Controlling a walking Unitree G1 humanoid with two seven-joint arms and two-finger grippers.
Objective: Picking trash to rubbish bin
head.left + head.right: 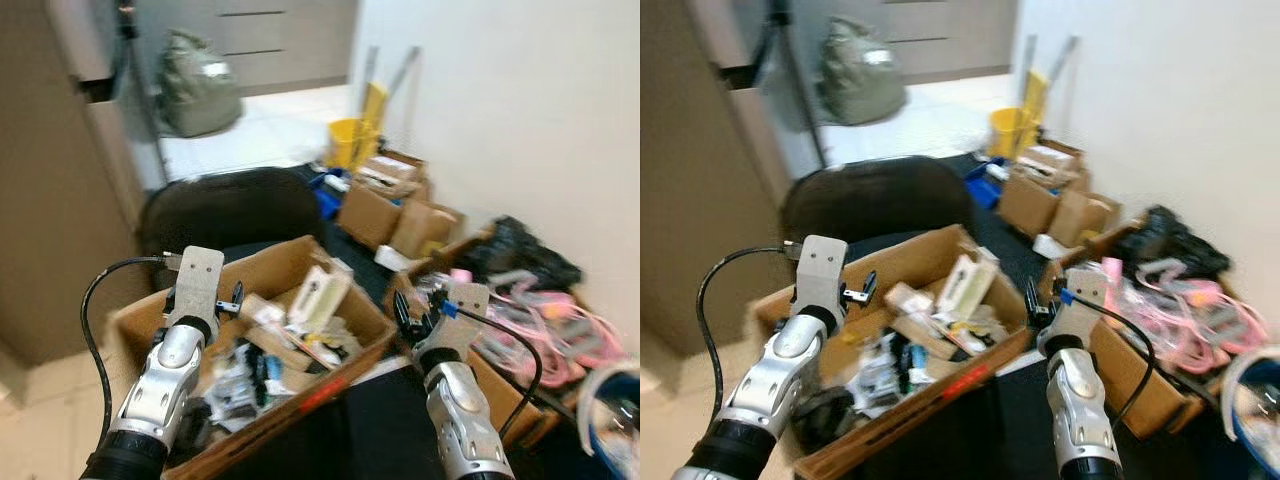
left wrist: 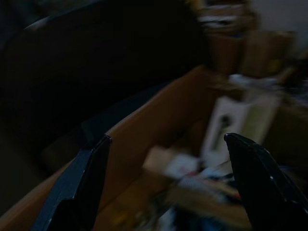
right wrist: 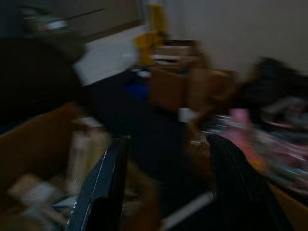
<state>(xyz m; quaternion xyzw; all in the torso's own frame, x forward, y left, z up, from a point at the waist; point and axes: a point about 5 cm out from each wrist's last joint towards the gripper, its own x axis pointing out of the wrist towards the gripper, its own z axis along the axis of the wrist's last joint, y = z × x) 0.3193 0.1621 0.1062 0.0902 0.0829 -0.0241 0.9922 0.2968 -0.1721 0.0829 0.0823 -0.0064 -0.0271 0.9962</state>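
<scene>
Both silver arms reach forward, the left one over a large open brown cardboard box (image 1: 300, 262) heaped with mixed trash. The left gripper (image 2: 163, 159) hangs above the near-left part of that box with its two black fingers (image 2: 82, 187) spread well apart and nothing between them; its wrist view is dark but makes out the box's inner wall, a white carton (image 2: 226, 122) standing on end just beyond the fingers, and a black rounded shape (image 1: 230, 205) behind the wall. The right gripper (image 3: 166, 178) is at the box's right corner, fingers likewise apart and empty. Its wrist view, blurred, looks along the dark floor strip (image 3: 120, 106) between the boxes toward a yellow mop bucket (image 3: 149, 41).

The head views give the wider room: the trash in the big box is a jumble of paper scraps, small packets (image 1: 262, 308) and the white carton (image 1: 318, 292), lying just ahead of and below the left gripper. To the right of the right gripper sits a second cardboard box (image 1: 520, 390) holding pink and white plastic hoops (image 1: 545, 320), with a black plastic bag (image 1: 520, 250) behind it. Farther ahead, smaller brown cartons (image 1: 395, 205) line the white wall (image 1: 520, 110). A grey-green stuffed sack (image 1: 200, 85) rests on pale floor tiles (image 1: 270, 130) near grey drawer fronts (image 1: 270, 40). A beige cabinet side (image 1: 50, 200) stands to the left of the left arm. Motion blur leaves all print unreadable.
</scene>
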